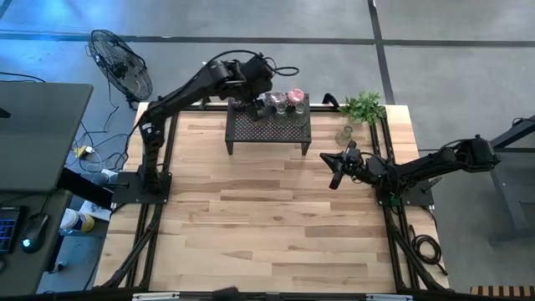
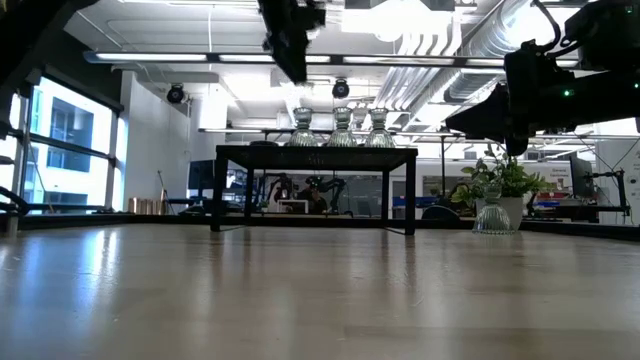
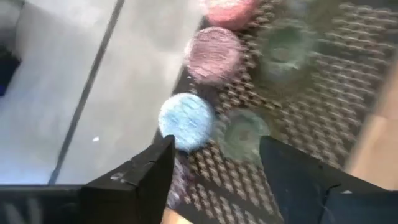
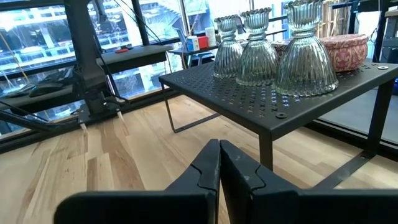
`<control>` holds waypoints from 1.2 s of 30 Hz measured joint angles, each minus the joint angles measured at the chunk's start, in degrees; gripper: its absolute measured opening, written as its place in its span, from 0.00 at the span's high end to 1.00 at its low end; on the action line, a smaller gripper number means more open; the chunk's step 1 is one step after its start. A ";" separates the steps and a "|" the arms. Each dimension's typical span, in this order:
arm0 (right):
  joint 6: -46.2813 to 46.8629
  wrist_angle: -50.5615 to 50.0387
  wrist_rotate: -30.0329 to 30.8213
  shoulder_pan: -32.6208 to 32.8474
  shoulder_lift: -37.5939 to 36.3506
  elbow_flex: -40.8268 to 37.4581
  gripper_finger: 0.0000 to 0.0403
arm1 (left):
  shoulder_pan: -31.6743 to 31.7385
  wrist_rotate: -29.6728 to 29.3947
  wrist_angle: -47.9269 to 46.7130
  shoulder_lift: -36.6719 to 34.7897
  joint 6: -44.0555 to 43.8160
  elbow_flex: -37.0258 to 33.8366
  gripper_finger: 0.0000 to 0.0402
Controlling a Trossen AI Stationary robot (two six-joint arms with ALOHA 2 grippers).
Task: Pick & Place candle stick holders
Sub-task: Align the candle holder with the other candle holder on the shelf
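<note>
Several candle stick holders stand on the black mesh rack [image 1: 269, 125] at the table's far side: a pale blue one [image 3: 185, 121], a mottled purple one [image 3: 214, 53], a pink one [image 1: 294, 96] and ribbed clear ones [image 4: 305, 53]. One more clear holder [image 1: 343, 135] stands on the table by the plant. My left gripper [image 3: 214, 168] hangs open above the rack's far left part, over the blue and clear holders, with nothing between its fingers. My right gripper [image 1: 334, 171] is shut and empty, level above the table at the right.
A green leafy plant [image 1: 364, 107] in a pot stands at the far right corner. The rack stands on thin legs [image 2: 411, 190] with open space under it. Bare wooden tabletop [image 1: 267, 226] stretches across the middle and near side. A fan [image 1: 121, 63] stands off the table's far left.
</note>
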 joint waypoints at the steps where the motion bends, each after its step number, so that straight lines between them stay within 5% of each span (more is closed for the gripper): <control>1: 0.00 -0.01 0.00 0.00 0.00 0.00 1.00 | -0.63 0.79 -0.71 -1.11 0.02 -0.09 0.46; 7: -0.42 -0.36 0.02 0.00 0.00 0.00 1.00 | -6.44 4.84 4.96 -11.68 0.83 -9.34 0.74; 12: -0.65 -0.66 0.04 0.00 -0.02 0.00 1.00 | -11.59 5.69 21.07 -24.16 0.11 -28.83 0.96; 18: -1.97 -0.82 2.73 -0.02 -0.13 0.00 1.00 | -14.96 5.33 46.44 -40.15 -0.66 -59.62 0.96; 22: -1.74 -3.62 4.63 -2.26 -0.15 0.92 1.00 | -14.79 8.95 55.38 -47.94 -8.07 -73.62 0.95; 26: -0.03 -16.81 3.51 -6.17 -0.16 6.43 1.00 | -15.81 9.84 62.72 -52.40 -8.63 -83.89 0.95; 36: 6.13 -73.85 -2.47 -17.75 -0.90 31.22 1.00 | -17.44 12.01 91.17 -57.08 -7.92 -102.10 0.95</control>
